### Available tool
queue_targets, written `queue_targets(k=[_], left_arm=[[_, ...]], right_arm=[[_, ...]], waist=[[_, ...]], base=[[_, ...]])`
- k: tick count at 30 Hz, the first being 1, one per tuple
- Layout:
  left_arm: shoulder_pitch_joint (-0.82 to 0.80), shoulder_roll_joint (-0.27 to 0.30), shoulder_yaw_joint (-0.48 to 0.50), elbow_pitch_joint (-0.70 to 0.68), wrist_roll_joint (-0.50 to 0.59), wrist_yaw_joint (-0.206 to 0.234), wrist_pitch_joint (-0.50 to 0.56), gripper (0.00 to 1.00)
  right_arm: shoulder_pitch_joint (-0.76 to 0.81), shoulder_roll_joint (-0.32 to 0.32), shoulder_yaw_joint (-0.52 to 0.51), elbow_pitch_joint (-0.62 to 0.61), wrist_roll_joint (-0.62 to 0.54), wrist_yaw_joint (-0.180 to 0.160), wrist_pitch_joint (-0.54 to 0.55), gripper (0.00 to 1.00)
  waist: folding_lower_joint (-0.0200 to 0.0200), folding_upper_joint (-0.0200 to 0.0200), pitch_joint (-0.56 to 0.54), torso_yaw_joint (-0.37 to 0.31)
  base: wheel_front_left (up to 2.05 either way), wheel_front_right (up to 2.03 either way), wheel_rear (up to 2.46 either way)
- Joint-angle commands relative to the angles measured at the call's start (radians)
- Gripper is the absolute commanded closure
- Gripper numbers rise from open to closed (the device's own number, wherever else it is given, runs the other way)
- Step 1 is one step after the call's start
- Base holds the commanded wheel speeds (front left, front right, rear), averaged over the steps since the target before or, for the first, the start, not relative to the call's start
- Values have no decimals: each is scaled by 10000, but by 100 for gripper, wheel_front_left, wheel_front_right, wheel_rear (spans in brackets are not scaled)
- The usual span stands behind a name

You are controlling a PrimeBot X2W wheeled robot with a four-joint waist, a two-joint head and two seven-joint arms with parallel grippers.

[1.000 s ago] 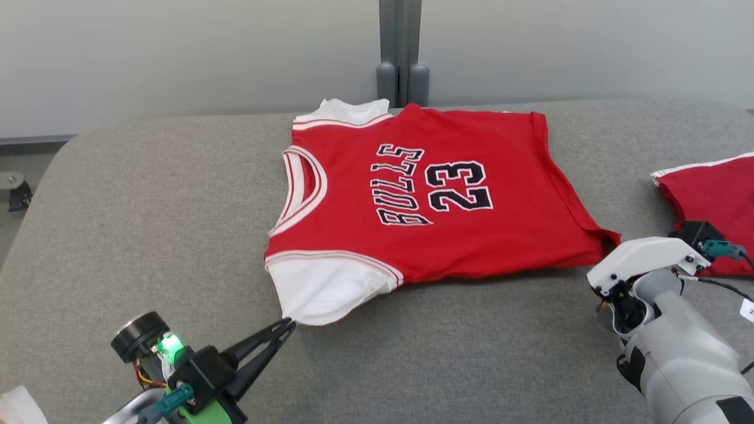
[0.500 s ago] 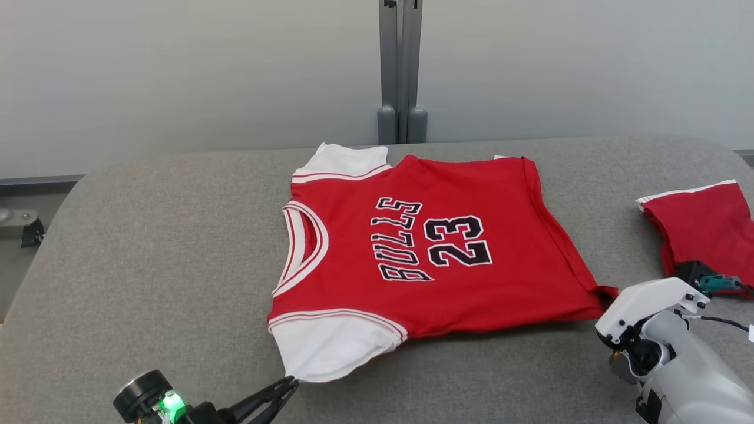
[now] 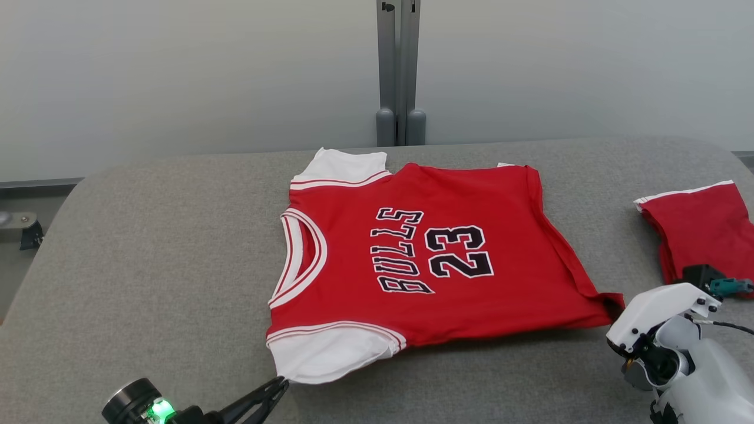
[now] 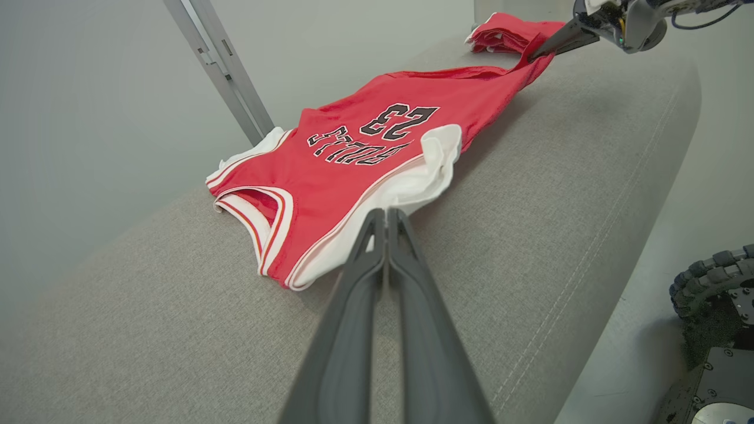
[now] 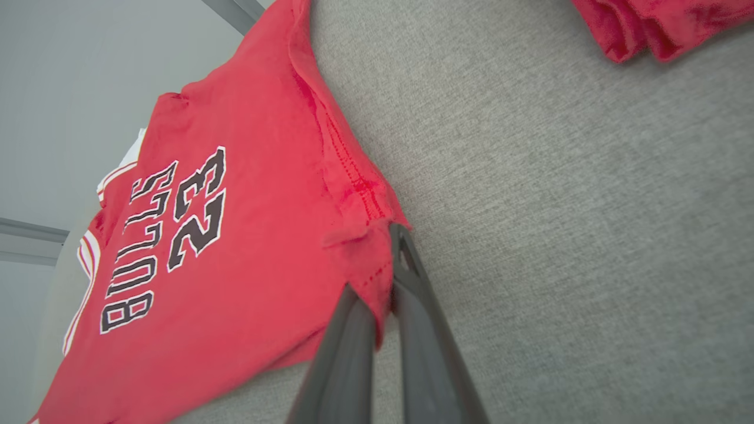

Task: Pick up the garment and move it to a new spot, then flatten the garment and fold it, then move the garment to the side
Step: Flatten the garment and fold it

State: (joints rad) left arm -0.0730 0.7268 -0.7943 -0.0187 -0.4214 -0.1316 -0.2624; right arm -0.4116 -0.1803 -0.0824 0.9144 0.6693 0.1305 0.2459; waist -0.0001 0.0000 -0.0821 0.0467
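The garment (image 3: 447,235) is a red BULLS 23 jersey with white sleeves, spread face up on the grey padded table (image 3: 147,265). My left gripper (image 3: 281,384) is at the lower left, shut on the edge of the near white sleeve (image 3: 330,356). In the left wrist view its fingers (image 4: 387,213) pinch that white hem. My right gripper (image 5: 386,282) is shut on the jersey's red bottom hem corner. The left wrist view shows it (image 4: 533,56) holding that corner at the far end. In the head view the right arm's white wrist housing (image 3: 660,309) covers its fingers.
A second red garment (image 3: 701,235), folded, lies at the table's right end, just past my right wrist. A grey post (image 3: 397,70) stands behind the table against a pale wall. The table's rounded front edge (image 4: 636,194) drops off near my left gripper.
The head camera tilted up over the first half second. Since then, both grippers have drawn the jersey slightly toward me, still gripping the sleeve and the hem corner.
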Motion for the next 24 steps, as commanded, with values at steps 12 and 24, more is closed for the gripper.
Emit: queue_targets(k=[12, 24], left_arm=[[-1578, -589, -55, 1078, -911, 24, -28, 100], [-4395, -1059, -303, 3143, -1477, 24, -17, 100]], right_arm=[[-392, 628, -905, -1906, -2361, 3, 1445, 100], [-1920, 1216, -2287, -2610, -4696, 1, 2695, 100]], waist=[[1, 0, 667, -79], [1, 0, 1820, -285]], base=[[0, 0, 0], [0, 0, 0]])
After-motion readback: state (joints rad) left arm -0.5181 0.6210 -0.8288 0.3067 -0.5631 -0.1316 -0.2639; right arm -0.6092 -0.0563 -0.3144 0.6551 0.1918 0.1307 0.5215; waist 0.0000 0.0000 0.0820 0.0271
